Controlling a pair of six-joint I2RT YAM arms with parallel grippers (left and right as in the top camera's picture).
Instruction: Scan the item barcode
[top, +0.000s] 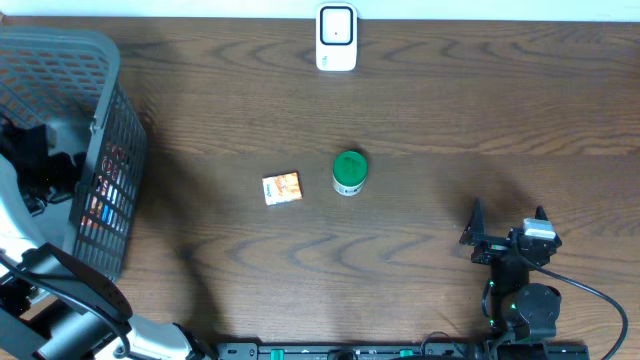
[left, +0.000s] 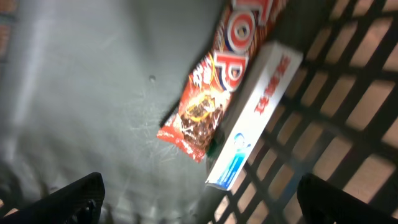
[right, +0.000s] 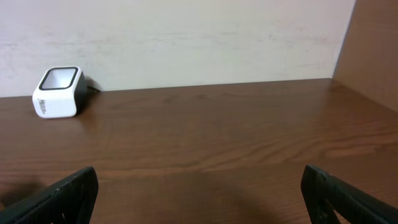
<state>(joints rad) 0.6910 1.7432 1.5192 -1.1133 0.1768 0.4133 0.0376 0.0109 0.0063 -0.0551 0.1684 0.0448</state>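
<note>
Two grippers, and both stand spread wide with nothing between their fingers. The left gripper (left: 199, 183) hangs inside the grey basket (top: 110, 140) at the left end of the wooden table (top: 500, 110), above the basket's floor. Below it lie a red snack packet (left: 208, 93) and a long white box (left: 258, 112) with red and blue print. The two lie side by side and touching, the white box against the basket's lattice wall. The fingers touch neither of them. The right gripper (top: 508, 218) hangs well above the near right of the table, facing the far edge. The white scanner (top: 336, 38) stands at the middle of that far edge; from the right wrist it shows off to the left, by the wall. Near the middle of the table lie a small orange box (top: 282, 188) and, close on its right but not touching, an upright tub with a green lid (top: 349, 168). Both are well apart from the scanner and from either gripper.
</note>
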